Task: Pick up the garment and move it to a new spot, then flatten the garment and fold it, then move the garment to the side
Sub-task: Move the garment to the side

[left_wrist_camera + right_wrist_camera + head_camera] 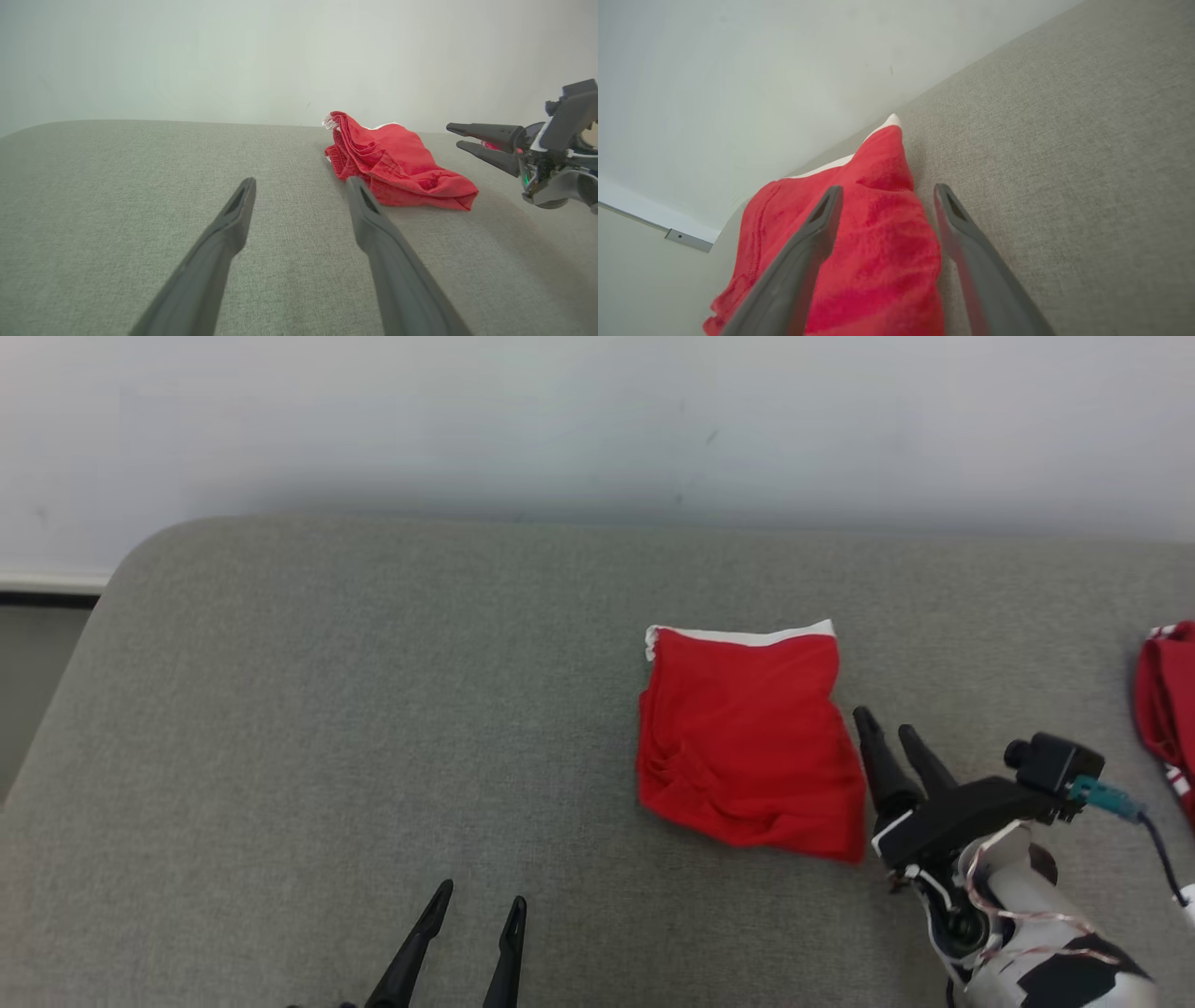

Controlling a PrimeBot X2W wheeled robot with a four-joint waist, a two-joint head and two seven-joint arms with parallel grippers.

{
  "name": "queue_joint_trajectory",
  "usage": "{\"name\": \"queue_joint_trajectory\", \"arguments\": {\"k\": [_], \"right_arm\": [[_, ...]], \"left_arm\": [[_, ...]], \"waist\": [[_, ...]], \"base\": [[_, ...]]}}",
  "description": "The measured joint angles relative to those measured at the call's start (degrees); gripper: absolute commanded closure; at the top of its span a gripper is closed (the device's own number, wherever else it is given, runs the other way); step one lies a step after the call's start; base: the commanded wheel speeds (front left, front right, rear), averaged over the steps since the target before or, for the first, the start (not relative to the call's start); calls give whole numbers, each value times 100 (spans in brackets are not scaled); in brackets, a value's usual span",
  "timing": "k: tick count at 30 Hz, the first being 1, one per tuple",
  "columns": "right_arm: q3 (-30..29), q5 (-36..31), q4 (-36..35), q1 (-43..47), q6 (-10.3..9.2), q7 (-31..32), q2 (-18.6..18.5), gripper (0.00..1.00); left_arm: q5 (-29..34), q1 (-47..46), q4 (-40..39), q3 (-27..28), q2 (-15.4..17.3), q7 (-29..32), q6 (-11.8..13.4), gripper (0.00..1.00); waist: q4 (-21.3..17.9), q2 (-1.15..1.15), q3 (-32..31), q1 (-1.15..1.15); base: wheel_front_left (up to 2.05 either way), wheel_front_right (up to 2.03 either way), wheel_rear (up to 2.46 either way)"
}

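1. The garment (747,747), red with a white band along its top edge, lies right of the frame's centre in the head view, on the grey fabric surface (327,709); it rests on the surface and nothing holds it.
2. It forms a compact, roughly rectangular packet with layered edges on its left side in the left wrist view; I judge from this that the flattening and folding are done, or nearly so; bunched creases at its lower left corner show the fold is not crisp.
3. The right gripper (882,721) sits just beside the garment's right edge, lower right of the head view, with its two fingers apart and empty; in the right wrist view one finger stands over the red cloth and the other over bare grey fabric; whether either tip touches the cloth I cannot tell.
4. The left gripper (483,893) is at the bottom of the head view, left of centre, well apart from the garment; its fingers are spread and hold nothing.
5. What seems left is the last step, moving the folded packet to the side; that calls for a grasp that keeps the layers together, and no such grasp is made yet.
6. A second red cloth (1167,700) lies at the right edge of the head view, well apart from the garment; it may mark the side where finished pieces go, though that is a guess.
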Motion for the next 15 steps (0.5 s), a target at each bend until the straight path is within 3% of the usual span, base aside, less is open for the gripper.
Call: {"name": "queue_joint_trajectory", "arguments": {"k": [6, 15], "right_arm": [[264, 652, 236, -407, -1, 108, -222, 0], [822, 1015, 605, -783, -3, 201, -348, 0]], "left_arm": [[-27, -182, 34, -110, 1, 1, 7, 0], [-41, -369, 65, -207, 0, 1, 10, 0]], "waist": [[224, 0, 315, 0], [435, 0, 651, -1]], "base": [[0, 0, 0], [0, 0, 0]]}}
